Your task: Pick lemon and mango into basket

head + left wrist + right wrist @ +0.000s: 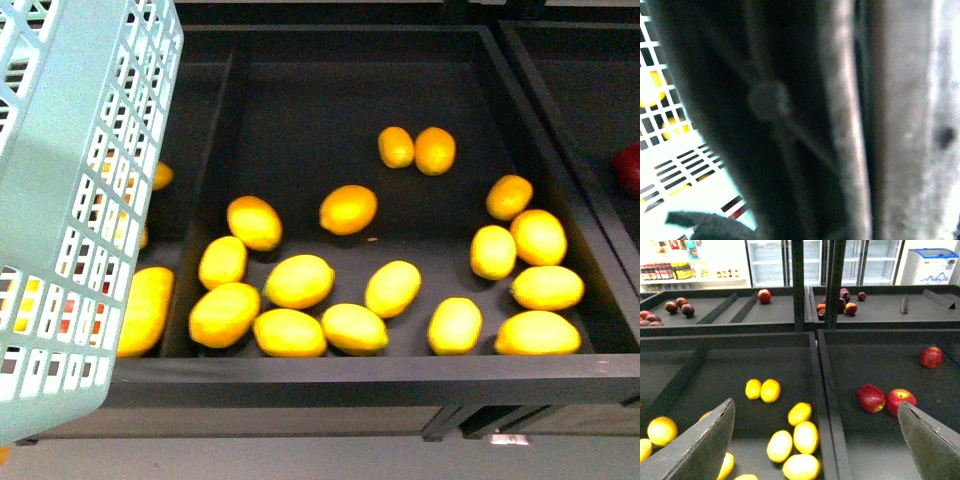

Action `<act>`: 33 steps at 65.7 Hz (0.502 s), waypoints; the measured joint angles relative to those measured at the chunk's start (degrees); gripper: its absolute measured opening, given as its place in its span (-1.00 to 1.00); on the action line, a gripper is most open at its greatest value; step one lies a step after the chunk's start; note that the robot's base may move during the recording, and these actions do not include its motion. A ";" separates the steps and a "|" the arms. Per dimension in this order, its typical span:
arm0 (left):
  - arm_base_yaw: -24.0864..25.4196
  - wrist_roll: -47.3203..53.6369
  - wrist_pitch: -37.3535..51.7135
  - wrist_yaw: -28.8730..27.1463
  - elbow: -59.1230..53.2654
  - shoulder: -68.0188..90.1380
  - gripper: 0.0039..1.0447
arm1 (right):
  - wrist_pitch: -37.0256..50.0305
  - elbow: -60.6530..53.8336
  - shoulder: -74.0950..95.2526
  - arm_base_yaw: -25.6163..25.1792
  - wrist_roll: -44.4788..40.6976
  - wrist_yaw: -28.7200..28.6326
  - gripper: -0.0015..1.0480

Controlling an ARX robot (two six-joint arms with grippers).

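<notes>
While the right jaws hang wide open, a lemon (779,445) lies ahead between them, long axis near-far; left jaws unreadable.

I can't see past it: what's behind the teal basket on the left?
Yellow fruit pokes out from behind the basket, and yellow and red bits show through its slots. How many lie there is hidden.

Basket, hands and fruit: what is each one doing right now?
Basket: up in the air, tilted, on the left.
Right hand: open, holding nothing.
Left hand: picture too blurry to tell.
Yellow fruits: lying loose in the black bin, none grabbed.
Red apples: lying in the next bin.
</notes>
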 joint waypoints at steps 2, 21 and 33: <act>0.00 0.04 0.00 -0.04 0.00 0.02 -0.73 | 0.00 0.00 0.00 0.00 0.00 -0.17 0.83; 0.61 0.61 0.00 -1.84 0.02 0.20 -0.73 | -0.02 -0.02 0.04 -0.02 -0.02 -0.61 0.83; -0.81 5.99 -8.72 0.15 3.69 2.71 -0.73 | -0.02 -0.02 0.04 -0.04 -0.02 -0.35 0.83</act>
